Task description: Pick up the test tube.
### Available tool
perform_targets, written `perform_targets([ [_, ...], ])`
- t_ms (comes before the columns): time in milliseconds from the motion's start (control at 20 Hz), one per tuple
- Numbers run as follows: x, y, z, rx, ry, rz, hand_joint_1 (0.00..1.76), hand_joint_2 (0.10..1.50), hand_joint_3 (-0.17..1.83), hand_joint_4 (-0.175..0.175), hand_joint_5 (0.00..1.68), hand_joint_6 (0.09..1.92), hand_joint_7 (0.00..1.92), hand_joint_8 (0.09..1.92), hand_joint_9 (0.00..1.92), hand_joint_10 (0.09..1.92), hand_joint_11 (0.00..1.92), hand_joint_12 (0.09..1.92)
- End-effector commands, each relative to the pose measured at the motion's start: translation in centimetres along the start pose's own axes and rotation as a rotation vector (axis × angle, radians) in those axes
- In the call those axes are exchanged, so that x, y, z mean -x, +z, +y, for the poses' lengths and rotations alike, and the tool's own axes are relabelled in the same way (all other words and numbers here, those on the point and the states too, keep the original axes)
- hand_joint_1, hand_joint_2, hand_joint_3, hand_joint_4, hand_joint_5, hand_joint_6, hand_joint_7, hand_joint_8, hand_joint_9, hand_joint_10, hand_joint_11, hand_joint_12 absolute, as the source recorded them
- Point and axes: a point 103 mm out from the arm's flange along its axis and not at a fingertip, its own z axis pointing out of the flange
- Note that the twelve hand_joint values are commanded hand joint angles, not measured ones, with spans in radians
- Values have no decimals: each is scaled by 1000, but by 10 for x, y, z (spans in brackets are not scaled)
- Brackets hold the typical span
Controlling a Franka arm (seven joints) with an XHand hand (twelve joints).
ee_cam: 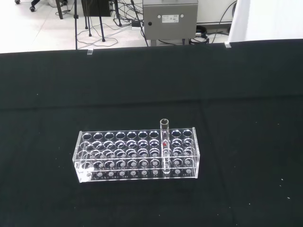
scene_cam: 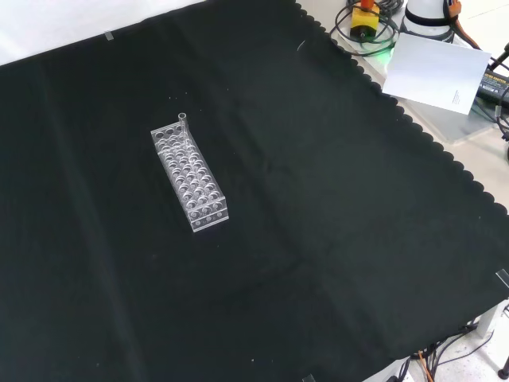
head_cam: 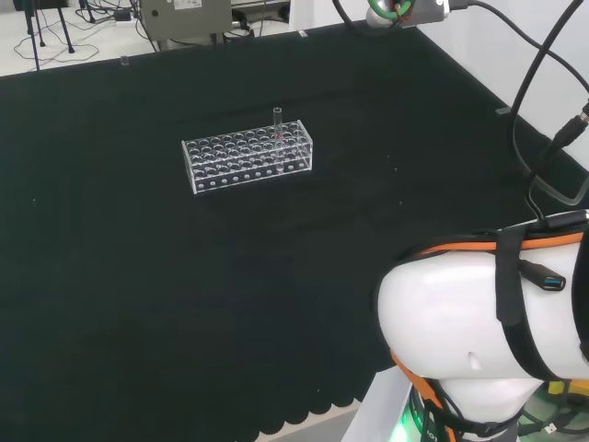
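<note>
A clear plastic rack (head_cam: 248,158) with several rows of holes lies on the black cloth, left of centre in the head view. One clear glass test tube (head_cam: 278,126) stands upright in a hole near the rack's right end there, with a small red mark on it. In the front view the rack (scene_cam: 189,174) runs lengthwise away from the camera, and the test tube (scene_cam: 183,122) stands at its far end. The wrist view looks at the rack (ee_cam: 137,155) from a distance, with the test tube (ee_cam: 165,144) rising above its top.
The arm's white link (head_cam: 479,331) stands at the lower right of the head view, with cables above it. A white sheet (scene_cam: 436,72) and cables lie off the cloth's scalloped edge at the front view's top right. A grey box (ee_cam: 170,21) stands beyond the cloth's far edge.
</note>
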Motion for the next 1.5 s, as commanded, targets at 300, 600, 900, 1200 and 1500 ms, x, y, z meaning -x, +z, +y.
perform_targets([
  [300,-4,2,19,-2,-34,7,655,729,473,-45,91,87,12,828,15,960,0,1433],
  [600,-21,13,56,-42,-110,19,655,733,463,-45,93,87,11,833,25,968,0,1443],
  [900,-35,38,111,-103,-139,-33,657,736,451,-47,105,87,18,840,47,972,0,1474],
  [1200,-37,74,164,-189,-108,-130,659,733,444,-56,147,87,26,844,64,976,0,1490],
  [1500,-32,109,204,-291,-100,-179,647,732,442,-67,224,87,23,843,53,971,0,1494],
])
